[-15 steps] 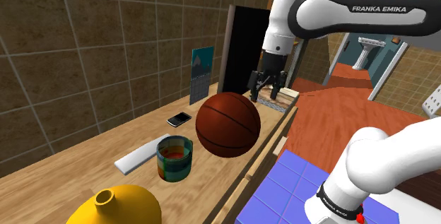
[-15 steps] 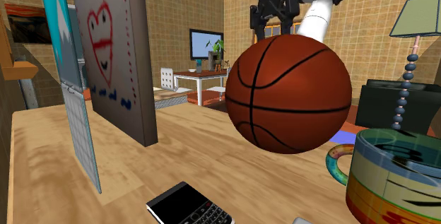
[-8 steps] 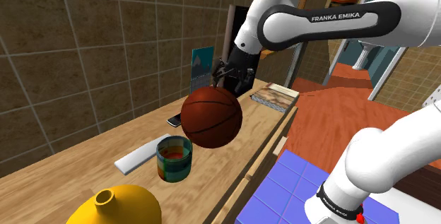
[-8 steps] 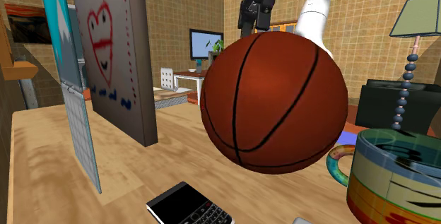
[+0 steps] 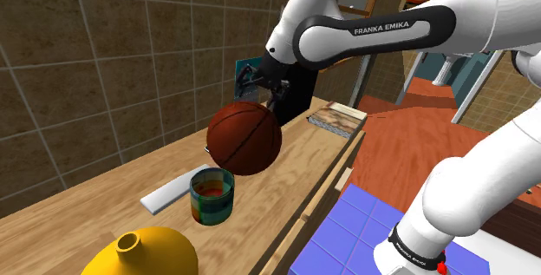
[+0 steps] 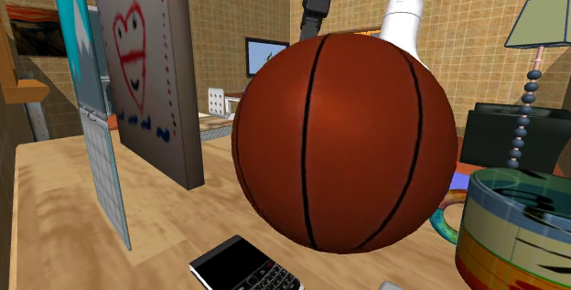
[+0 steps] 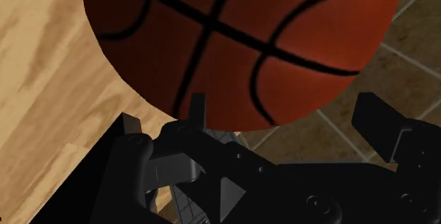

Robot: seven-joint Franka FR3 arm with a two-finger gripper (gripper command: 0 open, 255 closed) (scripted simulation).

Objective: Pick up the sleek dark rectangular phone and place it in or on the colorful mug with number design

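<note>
In the second exterior view, the slim black rectangular phone with a small keypad (image 6: pixel 245 268) is lying flat on the pale wooden surface (image 6: pixel 55 215). It is placed low at the left of the big orange-brown basketball with black seams (image 6: pixel 343 142) and just beside it. The two are not touching. At the basketball's right, the multicoloured banded mug with a looped handle (image 6: pixel 517 233) is standing upright, its handle very near the ball.

The main hazard is judged to be the basketball itself. It is being crowded from above by the black two-fingered hand (image 6: pixel 311 14). Should it be nudged, it is likely to be rolled over the phone, pushed against the mug, or sent off the surface's edge. A straight descent to the phone is also being blocked by the basketball, so a collision is being risked unless the ball is skirted.

The hand is being held above the basketball's top, on its far side as the second exterior view has it. In the wrist view its fingers (image 7: pixel 378 120) are standing apart with nothing clamped between them, and the basketball's curve is looming just beyond. The phone is therefore judged to be lying well below the hand, at the basketball's opposite, lower side, with the ball between the two.
</note>
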